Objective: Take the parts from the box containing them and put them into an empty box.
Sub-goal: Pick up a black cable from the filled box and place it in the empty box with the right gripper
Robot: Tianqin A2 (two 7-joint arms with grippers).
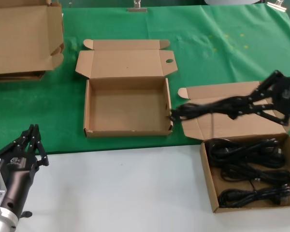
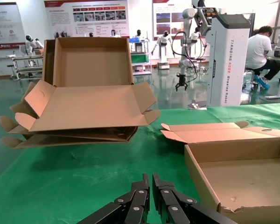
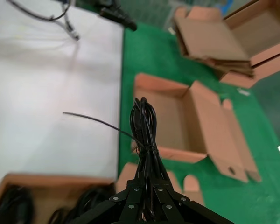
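Observation:
The empty box (image 1: 125, 104) lies open on the green cloth, its lid folded back. At the right, the box containing them (image 1: 207, 176) holds several black cord bundles, the parts (image 1: 251, 169). My right gripper (image 1: 251, 102) is shut on one cord bundle (image 1: 203, 110) and holds it in the air above that box's lid. The bundle's far end reaches toward the empty box's right front corner. In the right wrist view the held bundle (image 3: 144, 130) sticks out from the gripper (image 3: 147, 182) toward the empty box (image 3: 177, 116). My left gripper (image 1: 33, 133) (image 2: 150, 179) is shut on nothing at the lower left.
A bigger pile of folded cardboard (image 1: 19, 38) (image 2: 84, 107) sits at the back left on the green cloth (image 1: 222, 43). The front of the table is white (image 1: 125, 193). The empty box's side wall (image 2: 200, 179) lies just right of my left gripper.

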